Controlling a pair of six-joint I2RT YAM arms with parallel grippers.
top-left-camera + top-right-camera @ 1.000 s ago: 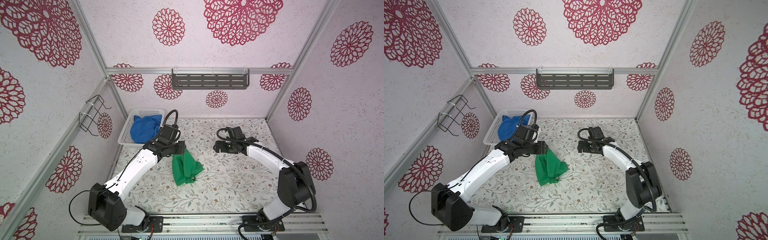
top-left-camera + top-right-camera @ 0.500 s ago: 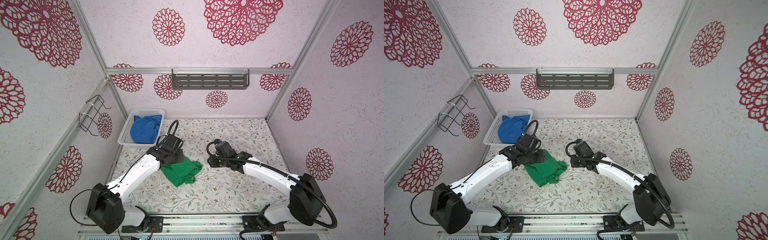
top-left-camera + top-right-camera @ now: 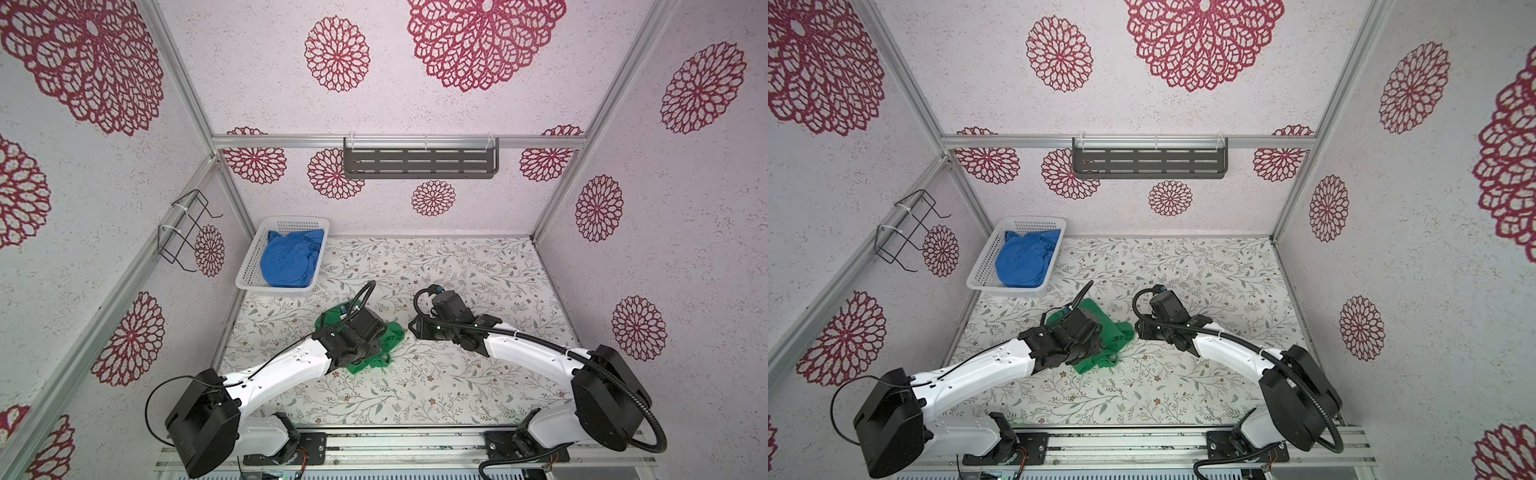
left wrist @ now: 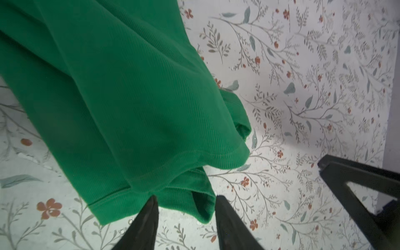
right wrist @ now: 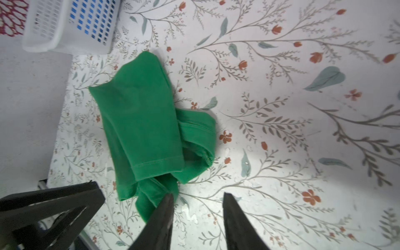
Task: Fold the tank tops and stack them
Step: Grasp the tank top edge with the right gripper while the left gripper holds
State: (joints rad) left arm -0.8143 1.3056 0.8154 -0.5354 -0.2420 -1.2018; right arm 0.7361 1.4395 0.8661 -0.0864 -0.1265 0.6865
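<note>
Rails of bare aluminium (image 3: 415,446) cross the near edge and carry the bases of the two white-and-black arms, which both reach inward over the floral-printed tabletop (image 3: 457,386). Near the middle of that tabletop, a little to the left, lies the bright green ribbed fabric tank top (image 3: 394,335), crumpled and partly doubled over on itself, not folded flat. The left arm's (image 3: 282,370) wrist hangs directly above it and hides much of it in both top views. In the left wrist view the left gripper (image 4: 186,198) has its two black fingers apart, their tips right at the stitched hem of the green top with cloth showing in the gap; nothing is clamped. The right gripper (image 5: 198,194) sits at the right side of the garment, jaws likewise apart with bare tabletop between them. One fingertip (image 5: 168,201) overlaps the edge of a bunched green fold, though whether it touches cannot be told. Each wrist view shows a finger of the opposite gripper close by. Farther back, against the left wall, stands the white perforated plastic basket (image 3: 248,266), and the royal blue fabric tank top (image 3: 291,262) sits bunched inside it, well apart from the green one. Beyond, a black wire rack (image 3: 187,226) hangs on the left wall and a dark grey slotted metal shelf (image 3: 419,163) is fixed to the back wall.
</note>
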